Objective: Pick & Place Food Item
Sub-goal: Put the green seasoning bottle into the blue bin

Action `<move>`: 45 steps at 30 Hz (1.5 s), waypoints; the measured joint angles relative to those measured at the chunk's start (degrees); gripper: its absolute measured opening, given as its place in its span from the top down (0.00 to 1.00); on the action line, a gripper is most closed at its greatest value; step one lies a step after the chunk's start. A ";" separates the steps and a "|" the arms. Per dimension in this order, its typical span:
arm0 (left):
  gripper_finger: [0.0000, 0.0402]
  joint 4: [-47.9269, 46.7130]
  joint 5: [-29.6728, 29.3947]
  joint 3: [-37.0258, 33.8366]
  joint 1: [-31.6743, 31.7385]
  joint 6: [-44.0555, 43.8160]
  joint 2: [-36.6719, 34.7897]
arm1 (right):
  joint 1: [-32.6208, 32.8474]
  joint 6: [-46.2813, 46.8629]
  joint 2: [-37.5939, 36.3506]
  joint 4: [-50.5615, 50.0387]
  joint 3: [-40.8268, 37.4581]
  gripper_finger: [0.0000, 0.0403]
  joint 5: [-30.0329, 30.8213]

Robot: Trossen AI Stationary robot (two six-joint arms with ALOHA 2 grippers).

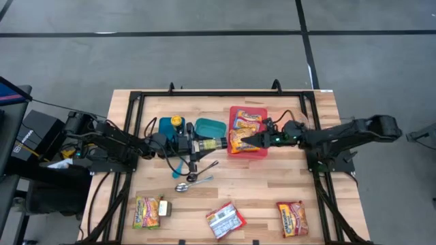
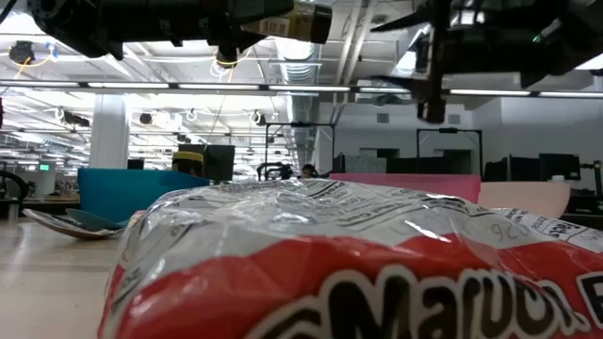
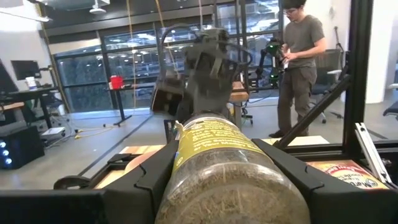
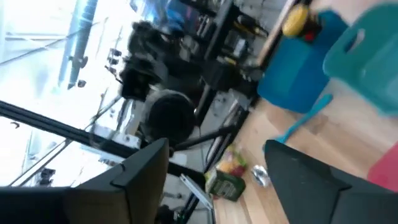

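Note:
My left gripper [image 1: 199,144] is shut on a clear jar of dried herbs with a yellow label [image 1: 212,143], which it holds level above the table's middle. The dark cap end [image 4: 169,117] points toward the table's right. My right gripper [image 1: 246,141] stands open just beyond that cap, over the red tray [image 1: 238,110], with nothing between its fingers [image 4: 146,163]. In the left wrist view the jar [image 3: 227,155] fills the space between my fingers, and the right gripper [image 3: 208,59] shows beyond it. Two noodle packets [image 1: 246,124] lie in the tray. My left gripper pinches the jar's body [image 3: 186,180] between its two fingers, one on each side. The fingers come level from the table's left and lie along the jar. The jar is lifted clear of the table and lies level, cap end away from the gripper.
A blue tub [image 1: 167,126] and a teal tub [image 1: 210,126] stand behind the jar, and spoons [image 1: 192,178] lie under it. Three noodle packets [image 1: 148,211], [image 1: 225,220], [image 1: 292,218] lie along the near edge. A person [image 3: 301,62] stands beyond the table.

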 joint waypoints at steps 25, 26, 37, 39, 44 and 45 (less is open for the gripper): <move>0.55 -1.73 0.58 0.04 -0.55 0.32 -0.11 | -2.43 7.18 27.70 32.41 8.98 0.33 -16.38; 0.55 -1.87 0.68 0.07 -0.55 0.32 -0.11 | -2.43 7.16 27.48 32.39 9.01 0.33 -16.20; 0.55 -2.66 0.76 0.04 -0.55 0.30 0.09 | -2.23 9.47 26.32 31.22 9.25 0.33 -15.09; 0.55 -2.60 0.73 0.04 -0.55 0.32 0.09 | -1.91 9.50 26.42 30.45 9.25 0.33 -14.00; 0.55 -2.37 0.74 0.04 -0.55 0.30 0.09 | -0.74 9.58 26.43 29.72 10.53 0.33 -13.00; 0.55 -2.20 0.74 0.04 -0.55 0.27 0.09 | -0.49 9.57 26.45 29.05 11.19 0.33 -12.98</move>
